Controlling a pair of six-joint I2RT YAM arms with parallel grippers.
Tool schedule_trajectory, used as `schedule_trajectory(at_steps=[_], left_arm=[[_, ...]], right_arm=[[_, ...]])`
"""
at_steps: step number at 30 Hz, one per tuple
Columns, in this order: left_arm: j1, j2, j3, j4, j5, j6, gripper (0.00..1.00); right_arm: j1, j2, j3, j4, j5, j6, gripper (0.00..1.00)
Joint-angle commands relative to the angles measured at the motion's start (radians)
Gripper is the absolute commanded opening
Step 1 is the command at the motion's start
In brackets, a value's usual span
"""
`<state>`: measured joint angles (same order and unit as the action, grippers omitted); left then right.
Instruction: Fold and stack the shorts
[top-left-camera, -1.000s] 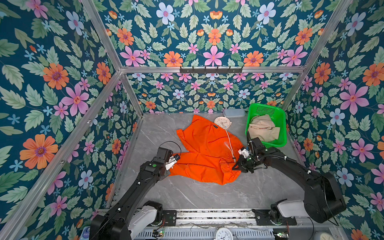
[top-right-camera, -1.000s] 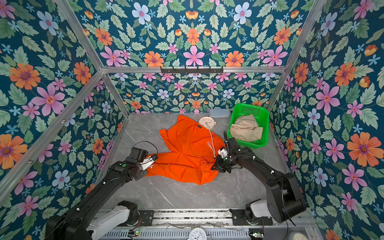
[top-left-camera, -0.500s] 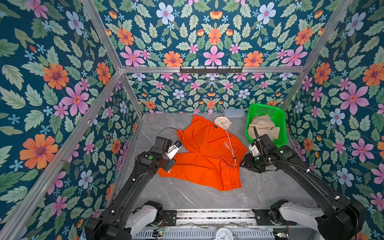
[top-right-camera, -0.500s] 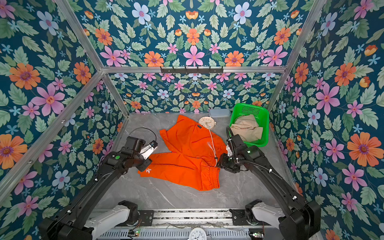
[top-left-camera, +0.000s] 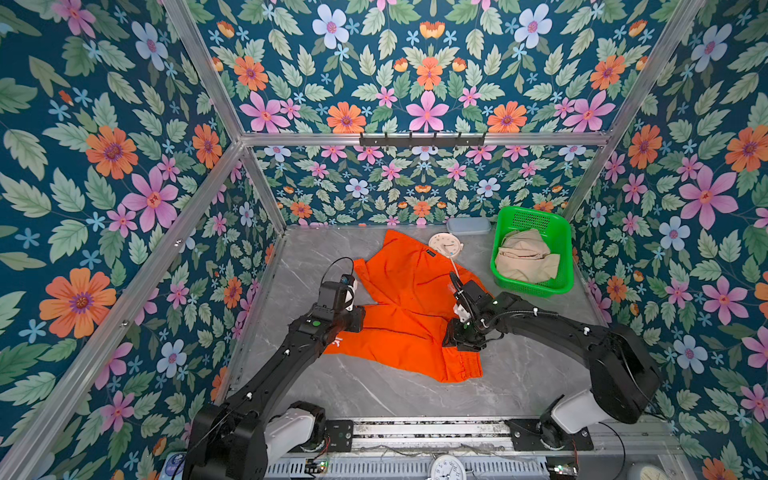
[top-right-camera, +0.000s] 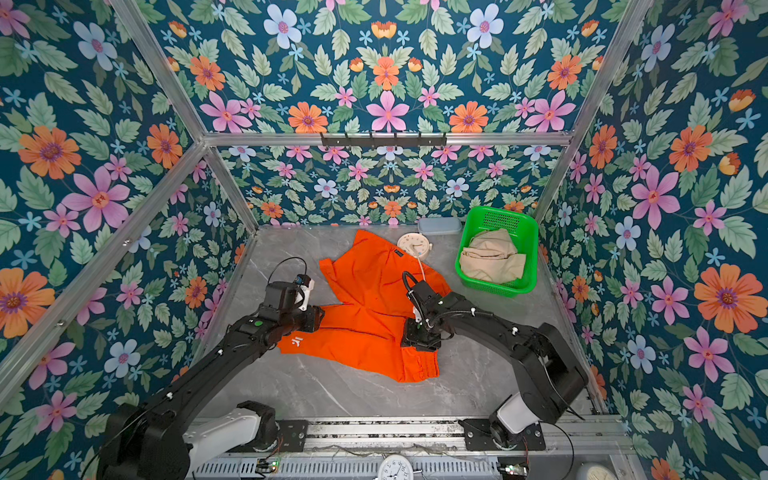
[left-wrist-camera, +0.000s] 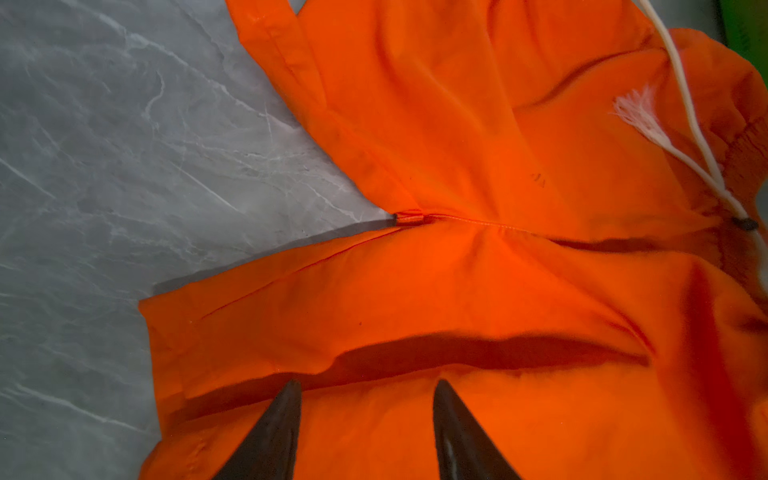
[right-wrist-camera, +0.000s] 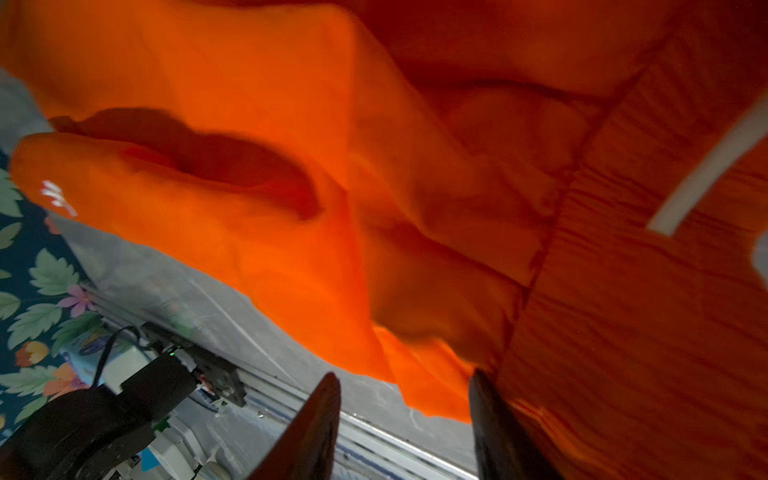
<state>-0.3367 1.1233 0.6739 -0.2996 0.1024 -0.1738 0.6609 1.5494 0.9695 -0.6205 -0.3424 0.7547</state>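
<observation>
**Two tools spread wide over the orange shorts**

The orange shorts (top-left-camera: 399, 307) lie spread out in the middle of the gray tabletop (top-left-camera: 374, 395). The two legs point apart, with a gap of bare tabletop between them on the left side. One leg has a small white logo (top-right-camera: 296, 341) near its edge. The cloth has soft bumps and folds in it. A white string (left-wrist-camera: 681, 83) runs across the shorts near the waist, and its end is frayed like a little brush.

The left tool (left-wrist-camera: 368, 386) is above the leg with the logo, well clear of the cloth. Its two dark fingers (left-wrist-camera: 274, 436) are spread apart. Nothing is pinched between them, and only orange cloth shows in the gap.

The right tool (right-wrist-camera: 405, 376) is at the waist side of the shorts, down low by the tabletop. Its fingers (right-wrist-camera: 316, 424) are spread apart too. One finger is right at the edge of the wrinkly waist cloth, and the other is out over bare tabletop. I cannot tell if that finger touches the cloth.

The beige shorts (top-left-camera: 525, 259) sit bunched up inside the green basket (top-left-camera: 528, 216). The basket stands in the far right corner of the tabletop, apart from the orange shorts.
</observation>
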Motion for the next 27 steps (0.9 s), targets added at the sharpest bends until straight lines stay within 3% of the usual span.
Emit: schedule_trajectory(at_steps=[1,8,14,21,27], left_arm=[[0.009,0.026,-0.013,0.122,0.005,-0.119,0.53],[0.08,0.044,0.004,0.075,-0.033,-0.22,0.57],[0.191,0.072,-0.011,0.062,0.065,-0.274,0.58],[0.218,0.115,-0.047,0.054,0.111,-0.33,0.55],[0.252,0.174,-0.078,0.088,0.101,-0.344,0.51]], right_arm=[[0.002,0.023,-0.056,-0.011,0.053,0.048,0.5],[0.002,-0.121,-0.241,-0.09,0.083,0.118,0.5],[0.002,-0.236,-0.093,-0.169,0.174,-0.005,0.53],[0.135,-0.125,0.103,-0.023,0.243,-0.273,0.53],[0.175,0.064,0.207,0.036,0.228,-0.319,0.53]])
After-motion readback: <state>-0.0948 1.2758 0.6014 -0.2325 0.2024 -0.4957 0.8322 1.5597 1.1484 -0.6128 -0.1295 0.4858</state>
